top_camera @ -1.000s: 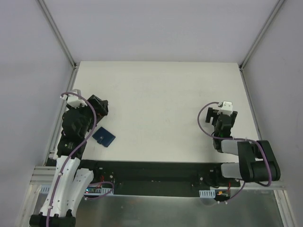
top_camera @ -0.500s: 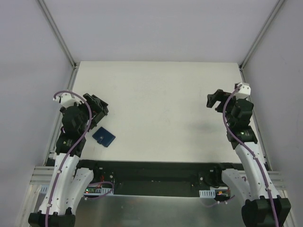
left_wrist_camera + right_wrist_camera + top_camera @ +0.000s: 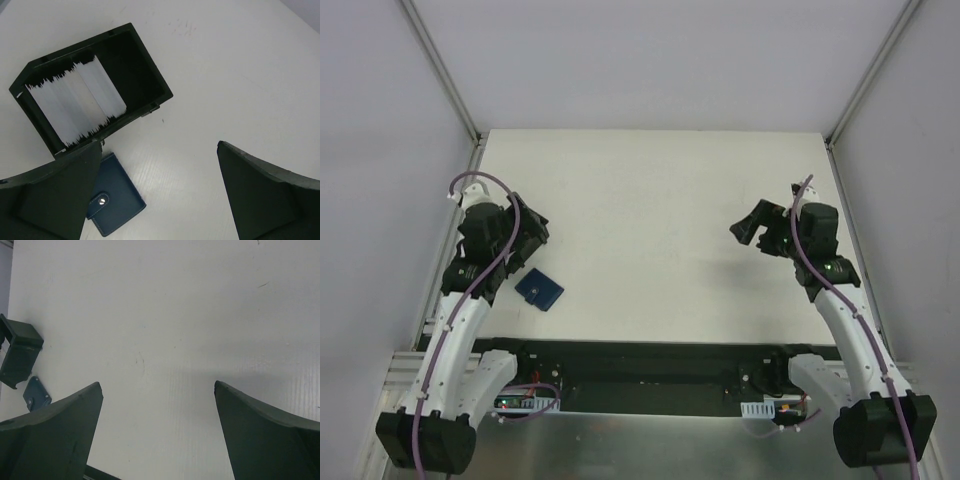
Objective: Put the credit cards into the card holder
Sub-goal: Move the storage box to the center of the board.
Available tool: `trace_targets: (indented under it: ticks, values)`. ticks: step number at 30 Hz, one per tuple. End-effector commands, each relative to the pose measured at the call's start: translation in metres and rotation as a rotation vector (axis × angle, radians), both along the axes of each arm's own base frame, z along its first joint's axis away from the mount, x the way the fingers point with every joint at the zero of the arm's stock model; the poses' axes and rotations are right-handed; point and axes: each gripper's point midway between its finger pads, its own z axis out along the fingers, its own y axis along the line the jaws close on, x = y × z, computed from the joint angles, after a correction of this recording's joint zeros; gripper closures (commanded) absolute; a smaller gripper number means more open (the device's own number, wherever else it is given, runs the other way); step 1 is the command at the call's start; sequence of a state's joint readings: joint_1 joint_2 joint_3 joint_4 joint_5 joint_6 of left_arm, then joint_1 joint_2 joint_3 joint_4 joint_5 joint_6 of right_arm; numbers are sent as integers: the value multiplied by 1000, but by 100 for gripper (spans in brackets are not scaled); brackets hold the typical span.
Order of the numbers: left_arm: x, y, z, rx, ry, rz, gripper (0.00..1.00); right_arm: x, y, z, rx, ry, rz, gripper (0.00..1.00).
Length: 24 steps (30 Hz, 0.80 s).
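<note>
Top external view is showing the card holder (image 3: 538, 289) lying closed on the white table (image 3: 660, 190) in the lower left of the frame, just below the left gripper (image 3: 527, 236). The left gripper is standing fully open and is holding nothing. The right gripper (image 3: 752, 224) is hanging over the right part of the table, well apart from the card holder; its jaws are also spread wide and gripping nothing.

Left wrist view is showing the credit cards (image 3: 75, 102) standing in a row inside a black box (image 3: 147, 75) at the upper left of the frame. The card holder is lying just beside the box's lower corner, its snap flap facing up, partly hidden behind one finger (image 3: 55, 195).
</note>
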<state>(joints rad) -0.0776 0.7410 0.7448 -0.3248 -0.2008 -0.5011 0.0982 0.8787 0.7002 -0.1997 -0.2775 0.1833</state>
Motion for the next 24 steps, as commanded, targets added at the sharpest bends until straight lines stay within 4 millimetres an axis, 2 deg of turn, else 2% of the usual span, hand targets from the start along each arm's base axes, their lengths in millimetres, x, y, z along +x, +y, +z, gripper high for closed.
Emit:
trace_targets:
  ticks: [1,3,6,9,12,18,24]
  values:
    - [10,-7,-3,-42,101,-4,1,-12,4,16,-58,98,28,4]
    - [14,-10,-15,-49,152,-14,7,-20,2,15,-110,148,35,4]
    - [18,-14,-31,-66,208,-19,1,-25,8,16,-117,157,61,4]
    - [23,-13,-43,-60,256,-8,1,-27,19,17,-94,144,98,4]
    - [39,-6,-42,-13,256,8,1,-31,28,15,-74,146,125,4]
    - [77,-13,-35,0,228,-37,1,-33,38,2,-60,170,147,4]
    - [100,-14,-50,20,286,-52,1,-35,38,-1,-48,173,134,4]
